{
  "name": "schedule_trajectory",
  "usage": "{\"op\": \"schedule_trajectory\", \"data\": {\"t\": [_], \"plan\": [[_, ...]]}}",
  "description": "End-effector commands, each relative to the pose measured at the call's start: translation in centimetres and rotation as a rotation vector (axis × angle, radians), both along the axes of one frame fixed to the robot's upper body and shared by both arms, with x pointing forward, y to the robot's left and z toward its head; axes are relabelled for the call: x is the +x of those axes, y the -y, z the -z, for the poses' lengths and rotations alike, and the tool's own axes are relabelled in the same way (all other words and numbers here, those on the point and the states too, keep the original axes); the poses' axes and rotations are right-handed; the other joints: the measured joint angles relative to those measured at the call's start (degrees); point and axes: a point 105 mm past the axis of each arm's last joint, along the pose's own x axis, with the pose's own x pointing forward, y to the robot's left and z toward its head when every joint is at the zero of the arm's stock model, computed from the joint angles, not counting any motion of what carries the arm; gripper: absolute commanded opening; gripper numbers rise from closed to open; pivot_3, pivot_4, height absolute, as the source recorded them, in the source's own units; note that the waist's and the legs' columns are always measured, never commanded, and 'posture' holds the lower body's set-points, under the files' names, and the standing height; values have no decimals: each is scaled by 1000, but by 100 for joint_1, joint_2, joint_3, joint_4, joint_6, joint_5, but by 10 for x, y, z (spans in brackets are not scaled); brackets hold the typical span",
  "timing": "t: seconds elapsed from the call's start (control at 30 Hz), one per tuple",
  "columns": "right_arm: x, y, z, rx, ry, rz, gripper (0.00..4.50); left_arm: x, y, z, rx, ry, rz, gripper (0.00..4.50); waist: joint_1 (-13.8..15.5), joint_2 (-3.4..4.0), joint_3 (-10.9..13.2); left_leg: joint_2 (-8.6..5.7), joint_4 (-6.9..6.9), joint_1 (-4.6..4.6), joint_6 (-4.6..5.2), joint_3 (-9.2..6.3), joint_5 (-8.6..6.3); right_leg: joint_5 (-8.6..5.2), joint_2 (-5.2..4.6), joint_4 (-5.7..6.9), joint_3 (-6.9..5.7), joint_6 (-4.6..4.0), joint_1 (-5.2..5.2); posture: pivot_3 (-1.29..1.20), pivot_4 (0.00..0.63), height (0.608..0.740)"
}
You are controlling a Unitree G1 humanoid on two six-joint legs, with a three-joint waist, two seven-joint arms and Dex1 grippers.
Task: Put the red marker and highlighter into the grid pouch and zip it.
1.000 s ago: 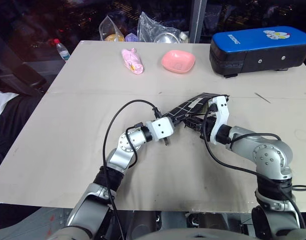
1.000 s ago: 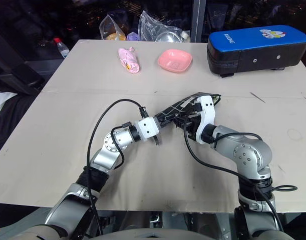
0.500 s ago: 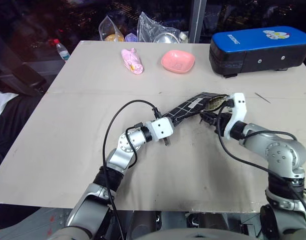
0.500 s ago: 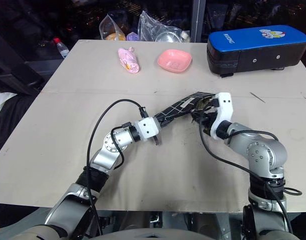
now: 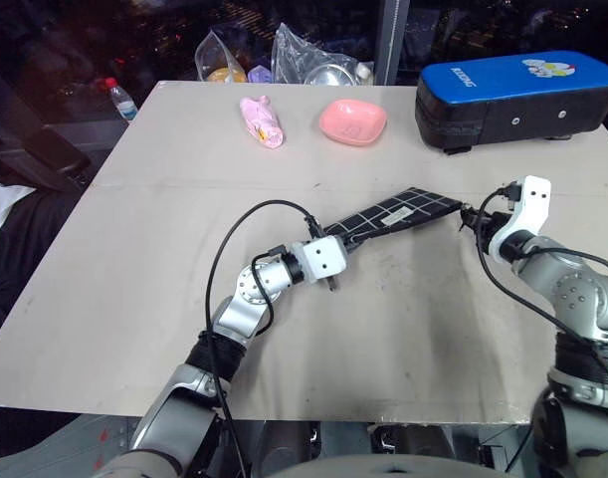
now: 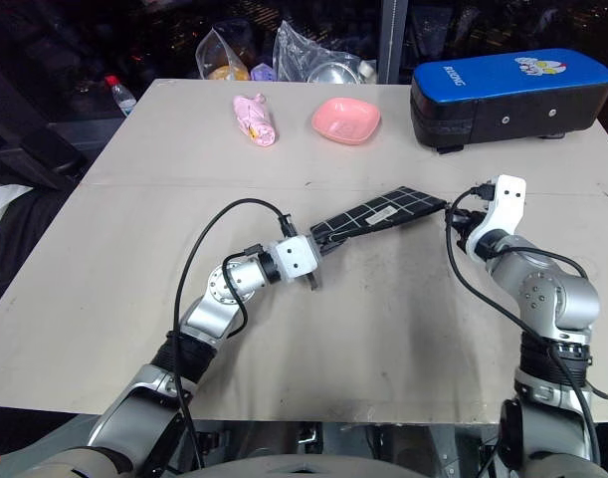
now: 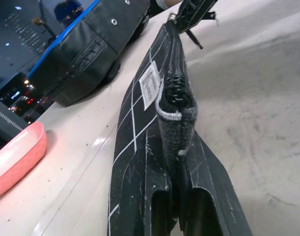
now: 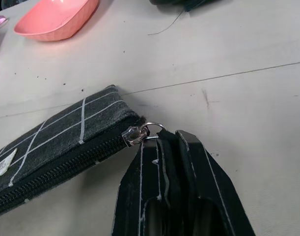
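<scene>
Your left gripper (image 5: 335, 261) is clamped on the near-left end of the flat black fabric grid pouch (image 5: 395, 215) with thin white lines; in the left wrist view the two black fingers (image 7: 162, 209) pinch the fabric end (image 7: 175, 115) between them. The pouch stretches diagonally across the beige table (image 5: 134, 269), from that grip up toward your right, its small white label (image 7: 150, 84) facing up. At the pouch's far-right end, your right gripper (image 5: 470, 214) is closed on the silver zipper pull; the right wrist view shows the silver slider and ring (image 8: 140, 132) at the very corner of the pouch, touching the fingertips (image 8: 184, 142), and the zipper teeth (image 8: 56, 174) run shut along the visible edge. The marker and highlighter cannot be made out.

Along the far edge of the table, left to right: a small clear bottle with a red cap (image 5: 122, 98), a pink crumpled soft item (image 5: 263, 120), a shallow pink dish (image 5: 353, 121), and a large blue-and-black case (image 5: 517, 97).
</scene>
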Motion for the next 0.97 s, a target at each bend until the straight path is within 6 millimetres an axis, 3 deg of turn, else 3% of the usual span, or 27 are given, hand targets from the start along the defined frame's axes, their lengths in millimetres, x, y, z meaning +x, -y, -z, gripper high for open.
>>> {"op": "schedule_trajectory", "data": {"t": [0.03,0.1,0.13,0.17,0.2,0.27,0.3,0.37,0.47,0.6,0.67,0.77,0.97], "plan": [[-13,3,-13,-109,73,-100,694,4,-24,-3,-6,6,-61,0,0,0,0,0,0,0,0,1,0,0,-1,0,1,0,0,0,150,688],[-26,0,-7,-212,89,-223,1396,4,-38,-4,1,-3,-88,0,-1,0,0,-1,0,0,2,1,-1,0,-3,-2,1,0,1,0,150,688],[-29,0,-5,-235,91,-251,1478,5,-42,-5,4,5,-100,316,-3,1,0,0,1,0,2,1,-1,0,-3,-2,2,0,1,0,150,688],[-32,3,-3,-259,97,-265,1860,4,-46,-5,7,6,-108,633,-4,0,0,-1,1,1,2,3,-1,0,-4,-1,4,0,0,0,150,688],[-35,10,0,-306,119,-274,2468,1,-53,-5,15,0,-110,986,-9,0,0,0,-1,3,6,0,-4,-1,-2,-2,3,1,1,0,150,688],[-42,31,6,-401,199,-314,3212,-7,-74,-5,9,-13,-151,1780,-14,0,0,-1,-1,3,6,1,-4,-1,-1,-4,3,2,1,0,150,688],[-47,36,9,-435,214,-345,3872,-11,-81,-4,3,-29,-166,2426,-14,0,1,1,-7,8,3,4,-2,-2,-1,-9,6,3,3,0,150,688],[-53,42,14,-458,240,-397,4500,-22,-89,1,-12,-98,-167,3272,-12,0,1,1,-8,8,2,7,-1,-2,-2,-8,8,3,1,0,150,688],[-59,50,21,-485,253,-453,4500,-37,-96,7,-41,-205,-166,4472,-11,0,2,3,-5,12,1,10,-1,-2,-3,-6,10,3,3,0,150,688],[-68,59,36,-509,264,-549,4500,-65,-108,16,-133,-408,-204,4472,-12,-1,2,5,-4,20,1,12,-1,-3,-4,-6,15,2,9,0,150,688],[-74,59,38,-433,294,-599,4500,-74,-109,16,-183,-468,-230,4472,1,0,3,6,-4,21,1,11,-1,-3,-4,-6,13,2,9,0,150,688],[-81,61,43,-343,298,-654,4500,-83,-109,18,-242,-543,-277,4472,20,0,4,5,-4,22,1,8,-1,-3,-4,-6,12,2,12,0,150,688],[-85,61,46,-339,280,-733,4500,-92,-106,21,-246,-559,-301,4472,16,1,4,4,-3,32,11,8,-7,-4,-4,-6,15,-1,20,0,150,688]]}}
